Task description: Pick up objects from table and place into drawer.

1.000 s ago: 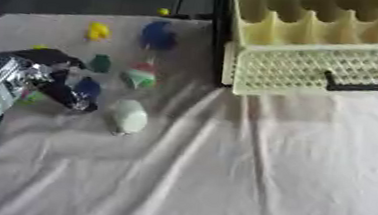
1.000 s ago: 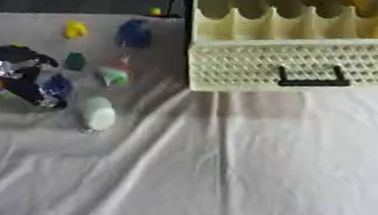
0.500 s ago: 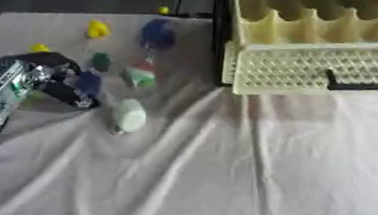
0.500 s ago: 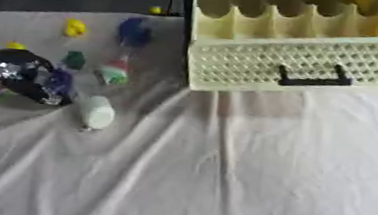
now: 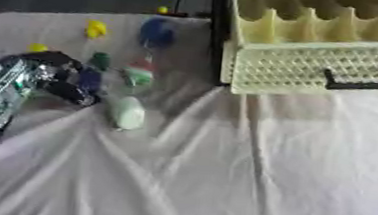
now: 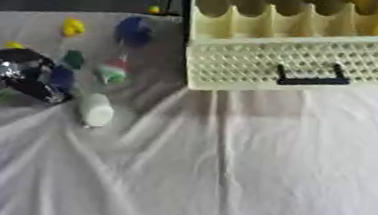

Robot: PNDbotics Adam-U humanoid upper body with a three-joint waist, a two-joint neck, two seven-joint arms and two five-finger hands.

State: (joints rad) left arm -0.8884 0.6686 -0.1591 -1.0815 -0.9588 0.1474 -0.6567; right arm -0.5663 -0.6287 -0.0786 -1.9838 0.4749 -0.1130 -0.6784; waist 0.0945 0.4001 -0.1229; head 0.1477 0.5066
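Left of the drawer (image 5: 320, 68): small objects lie scattered on the white-clothed worktop (image 5: 246, 186).
Robot hand: the left robot hand (image 5: 51, 77) sits farthest from the drawer, fingers curled round a dark blue object (image 5: 90, 79); the right one is out of view.
Task things: a pale green bottle-like object (image 5: 127, 113) lies on its side just beside the hand, drawer-side; a red-topped green toy (image 5: 139, 73), a small green piece (image 5: 101, 60), a blue ball (image 5: 156, 31) and two yellow bits (image 5: 95, 28) lie farther back.
Handling: judged light and rigid; the rounded bottle looks apt to roll, so take it across its middle.
Drawer: cream, perforated front, black handle (image 5: 358, 83), divided compartments open on top.
Change: against half a second ago, the hand has settled closer round the blue object; the other objects lie as before.
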